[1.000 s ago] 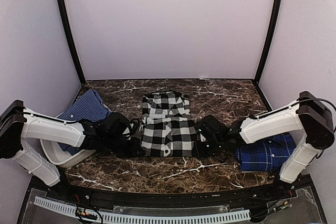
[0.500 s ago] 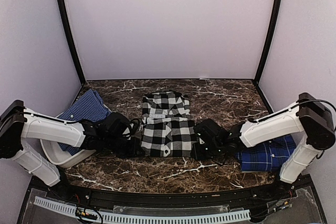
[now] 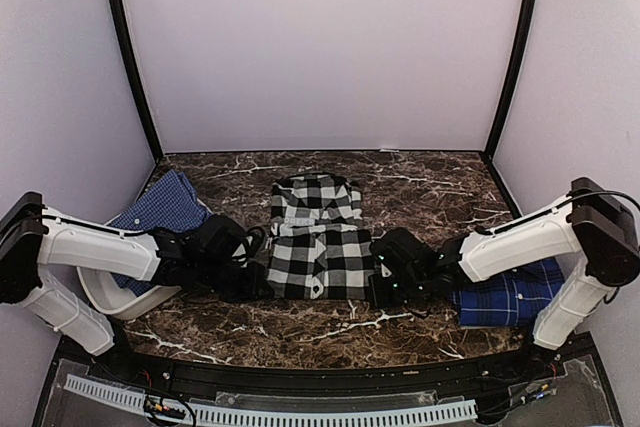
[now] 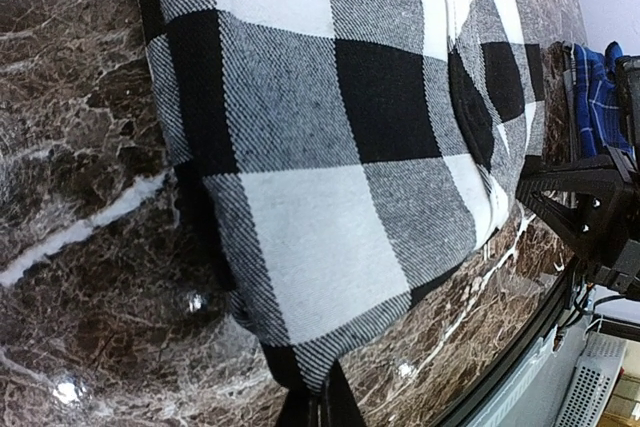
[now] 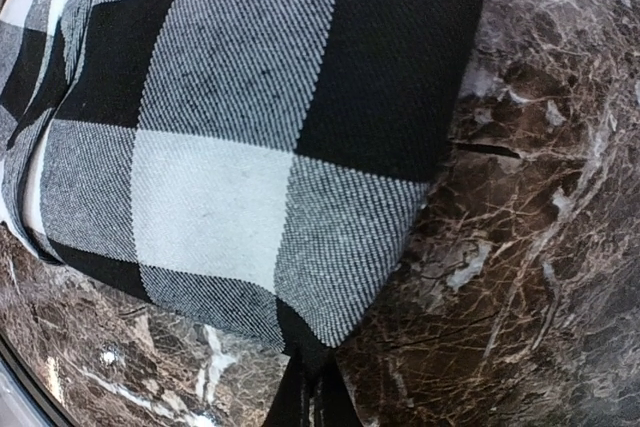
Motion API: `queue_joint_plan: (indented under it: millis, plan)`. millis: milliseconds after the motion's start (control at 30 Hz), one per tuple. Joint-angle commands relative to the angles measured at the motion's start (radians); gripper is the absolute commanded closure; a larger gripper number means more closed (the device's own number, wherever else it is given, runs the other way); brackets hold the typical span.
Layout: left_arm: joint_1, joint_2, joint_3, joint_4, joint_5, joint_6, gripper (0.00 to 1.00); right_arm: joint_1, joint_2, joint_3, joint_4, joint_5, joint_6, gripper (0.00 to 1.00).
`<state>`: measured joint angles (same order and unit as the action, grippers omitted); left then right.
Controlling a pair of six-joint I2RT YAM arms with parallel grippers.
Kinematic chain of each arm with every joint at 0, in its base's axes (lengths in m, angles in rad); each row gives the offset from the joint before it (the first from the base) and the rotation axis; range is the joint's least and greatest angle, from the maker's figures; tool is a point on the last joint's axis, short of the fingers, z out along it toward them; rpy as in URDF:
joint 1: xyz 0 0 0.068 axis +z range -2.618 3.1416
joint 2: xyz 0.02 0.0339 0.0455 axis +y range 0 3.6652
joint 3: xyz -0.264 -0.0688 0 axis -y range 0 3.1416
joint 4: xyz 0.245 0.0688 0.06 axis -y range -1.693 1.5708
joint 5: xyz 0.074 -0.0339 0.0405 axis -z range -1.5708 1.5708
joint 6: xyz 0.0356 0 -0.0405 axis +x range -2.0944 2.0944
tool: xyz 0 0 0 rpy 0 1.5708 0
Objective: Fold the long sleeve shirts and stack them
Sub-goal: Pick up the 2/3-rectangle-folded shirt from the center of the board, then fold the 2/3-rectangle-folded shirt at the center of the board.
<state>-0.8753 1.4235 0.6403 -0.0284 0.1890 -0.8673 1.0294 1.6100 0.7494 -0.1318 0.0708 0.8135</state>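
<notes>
Dark marble worktop [image 3: 420, 182] veined in white, pale lilac walls [image 3: 320, 47] on three sides, a black post [image 3: 128, 52] in each back corner, and both arms are down low. The checked shirt [image 3: 320, 245], all big black-and-white squares, lies folded into a neat rectangle between the two sets of jaws, its collar on the side away from them and its near hem running from one set to the other. The left arm [image 3: 100, 245] reaches in flat along the worktop and the left jaws are clenched on the shirt's near left corner. In the left wrist view the cloth narrows to a point and disappears between the closed fingers [image 4: 300, 412], with the rest of the shirt fanning out ahead of them. It's the same on the other side: the right arm [image 3: 515, 237] stretches in and the right jaws are pinched tight on the near right corner. The right wrist view shows the tip of the corner tucked between them and bare marble off to their right. The blue plaid shirt [image 3: 510, 295] sits folded on the outer side of the right jaws, partly under that arm. Out beyond the left jaws, past the wrist, there's a white tub [image 3: 105, 297] with a blue small-checked cloth [image 3: 160, 205] draped over its far rim
</notes>
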Motion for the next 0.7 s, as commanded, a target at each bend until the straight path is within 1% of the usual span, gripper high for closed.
queue_joint_plan:
  millis: [0,167,300,433,500,567,633,667]
  plan:
    - [-0.006,-0.071,-0.019,-0.077,-0.020,0.019,1.00,0.007,-0.067,0.023,-0.046,0.004,-0.007,1.00]
    - [-0.006,-0.135,-0.017,-0.138,-0.016,0.032,1.00,0.007,-0.138,0.023,-0.057,-0.027,-0.010,1.00]
    - [-0.006,-0.178,0.001,-0.208,0.016,0.050,1.00,0.008,-0.208,0.031,-0.080,-0.064,0.002,1.00]
    - [-0.004,-0.229,0.093,-0.341,0.012,0.085,1.00,0.001,-0.259,0.119,-0.120,-0.065,-0.003,1.00]
    - [0.014,-0.235,0.187,-0.404,0.015,0.106,1.00,-0.022,-0.253,0.180,-0.140,-0.066,-0.016,1.00]
    - [0.069,-0.220,0.230,-0.425,0.064,0.113,1.00,-0.083,-0.236,0.223,-0.121,-0.120,-0.023,1.00]
    - [0.144,-0.194,0.247,-0.391,0.137,0.126,1.00,-0.155,-0.205,0.263,-0.079,-0.191,-0.024,1.00]
    - [0.199,-0.164,0.258,-0.360,0.162,0.133,1.00,-0.186,-0.187,0.287,-0.056,-0.218,-0.026,1.00]
